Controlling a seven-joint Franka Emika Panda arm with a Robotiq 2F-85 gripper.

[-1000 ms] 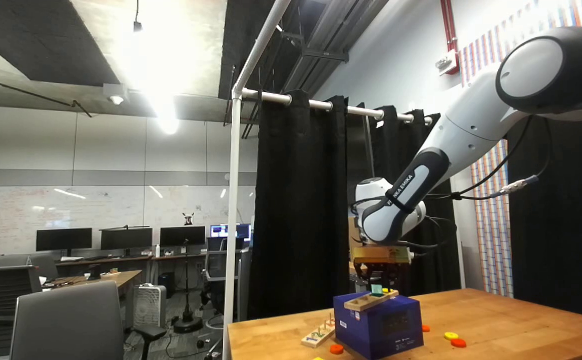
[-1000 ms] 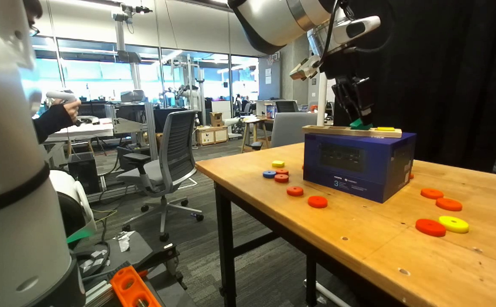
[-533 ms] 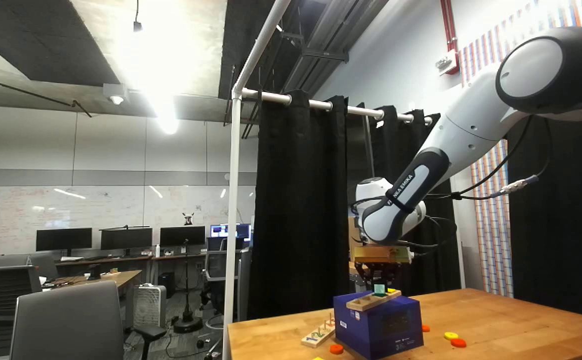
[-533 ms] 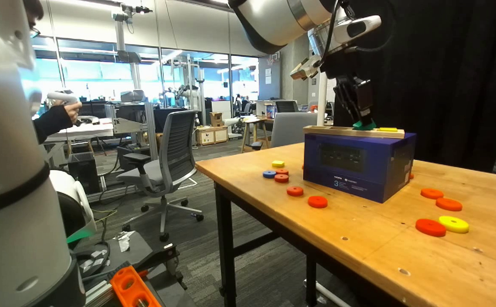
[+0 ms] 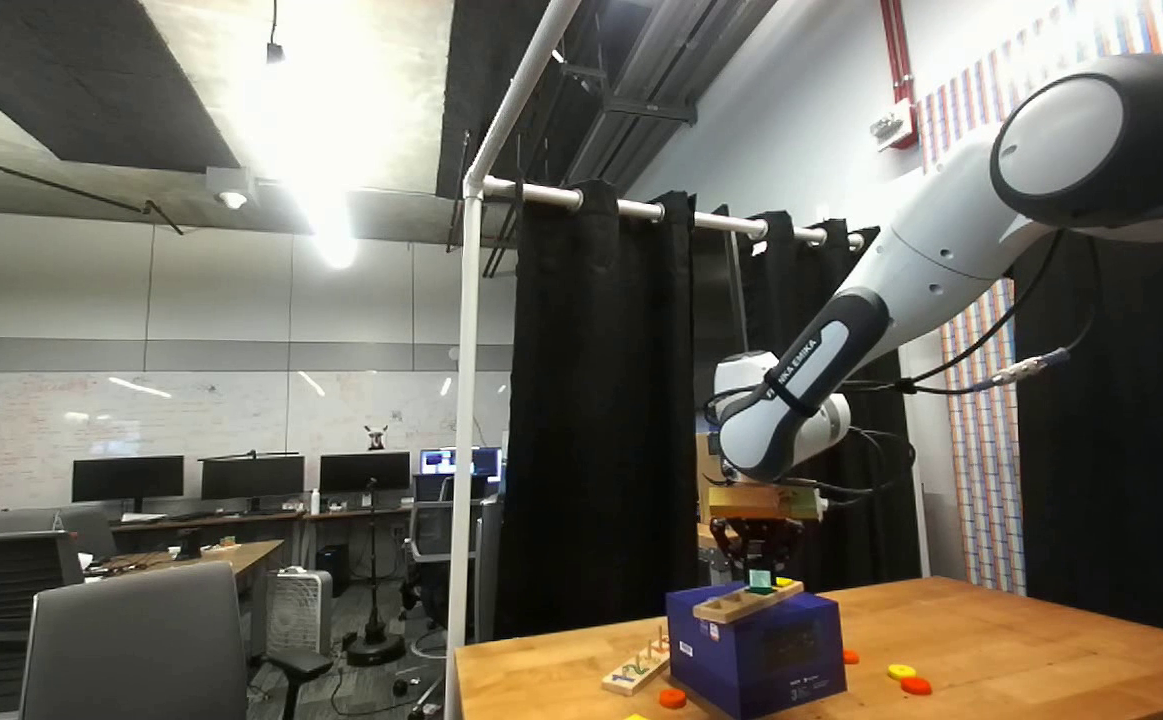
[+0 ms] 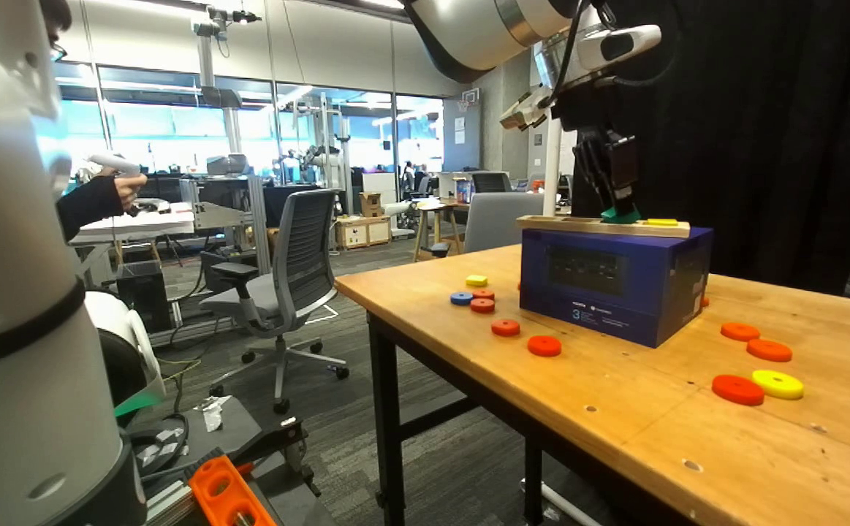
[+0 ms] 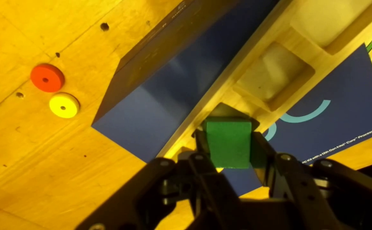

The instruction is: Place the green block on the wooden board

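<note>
Left to right in an exterior view: a blue disc [image 6: 461, 298] lies on the table [image 6: 644, 387]; beyond it, the dark blue box [image 6: 600, 281], unmoved, bears the wooden board [image 6: 578, 226], which has slid slightly on the box top over the last second. The green block [image 6: 620, 215], on or just above the board, has shifted together with it. The gripper [image 7: 229, 145], clearest in the wrist view, is drawn in to the block's width and pinches it from both sides; the block stands aslant to the board's long edges, apparently over a compartment that it largely hides. Next, the yellow piece [image 6: 662, 221] sits near the board's right end. The shared shift suggests that the block is pressing on the board. Placement is probably at its final fitting: a turn into line seems needed before release, lest the block perch on the rim.
</note>
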